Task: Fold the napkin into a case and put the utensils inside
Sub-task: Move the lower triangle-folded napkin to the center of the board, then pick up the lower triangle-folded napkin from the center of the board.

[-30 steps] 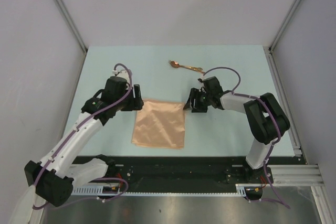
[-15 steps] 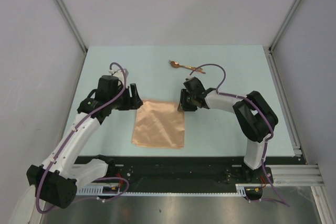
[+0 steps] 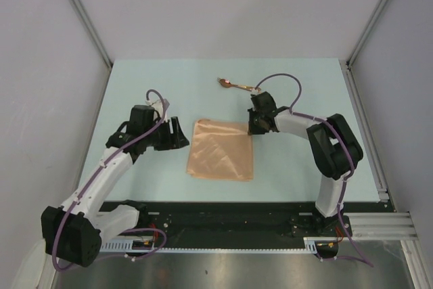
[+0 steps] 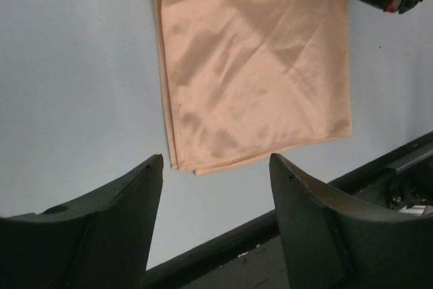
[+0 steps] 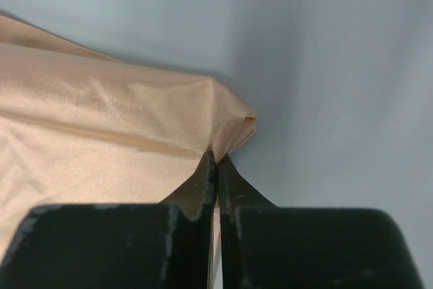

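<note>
Napkin [image 3: 222,159] first: the peach-orange cloth lies flat near the middle of the pale tabletop [image 3: 304,86], turned a little askew. And there's the pinch, the right fingers [image 3: 252,126] are on its far right corner. From the right wrist you can see it plainly: the two black fingers [image 5: 135,241] are pressed tight together with the cloth [image 5: 101,120] nipped between their tips, and the corner puckers up into a small fold just past them.

Over on the other side, the left fingers [image 3: 177,133] sit just off the napkin's left edge, not touching it. In the left wrist view they [image 4: 101,221] stand wide apart with nothing between them. The cloth [image 4: 254,65] spreads out beyond the tips, and its near corner shows stacked layers at the edge. These fingers don't touch the tabletop; they're well above it.

The utensils [image 3: 238,86], thin copper-gold pieces, lie at the far side of the tabletop. They are just beyond the right fingers and clear of the napkin, with a spoon bowl at their left end.
</note>
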Robot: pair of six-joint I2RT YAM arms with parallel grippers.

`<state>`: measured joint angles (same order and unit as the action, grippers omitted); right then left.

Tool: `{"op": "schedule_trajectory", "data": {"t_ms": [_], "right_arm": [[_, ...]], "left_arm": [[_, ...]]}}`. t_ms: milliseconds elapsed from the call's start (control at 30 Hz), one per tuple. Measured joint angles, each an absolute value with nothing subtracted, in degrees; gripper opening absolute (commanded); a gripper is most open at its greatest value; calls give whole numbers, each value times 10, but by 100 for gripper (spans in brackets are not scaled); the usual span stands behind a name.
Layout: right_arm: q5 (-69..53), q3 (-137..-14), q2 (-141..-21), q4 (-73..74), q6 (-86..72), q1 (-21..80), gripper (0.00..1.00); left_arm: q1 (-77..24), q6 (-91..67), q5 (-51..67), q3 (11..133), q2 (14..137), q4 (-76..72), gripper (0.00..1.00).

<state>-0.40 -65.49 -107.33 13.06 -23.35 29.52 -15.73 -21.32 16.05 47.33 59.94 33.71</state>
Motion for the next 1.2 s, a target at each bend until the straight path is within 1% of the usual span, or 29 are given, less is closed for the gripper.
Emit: {"op": "schedule_trajectory", "data": {"t_ms": [167,333,400,433,500,533,600,667,733,833,933,1100,1200], "right_arm": [[-38,-704,-1104,148,-136,235,0],[-103,-804,-1178,161,-58,229,1],[-125,-848,-1209,166,-41,232,4],[-131,-868,-1222,171,-36,234,7],[-138,-897,-1240,176,-28,237,9],[-139,-906,-1244,181,-27,238,15],[-134,-920,-1248,192,-31,239,23],[-117,-943,-1252,213,-41,240,40],[-85,-969,-1256,238,-55,241,46],[-26,-1010,-1258,283,-72,240,62],[29,-1021,-1250,317,-84,239,70],[71,-981,-1202,360,-93,242,72],[60,-930,-1147,364,-96,262,78]], "left_arm": [[-157,-245,182,433,604,310,70],[-157,-276,185,416,604,286,69],[-157,-286,193,416,608,271,69],[-157,-291,199,416,612,263,70],[-157,-301,206,416,624,248,70],[-157,-305,209,416,632,240,70],[-157,-315,213,416,651,228,71],[-156,-324,214,418,678,212,71],[-155,-331,215,423,707,204,70],[-149,-335,215,456,771,200,68],[-137,-335,217,493,823,194,66],[-120,-333,218,572,894,207,65],[-116,-329,223,634,951,215,66]]}}
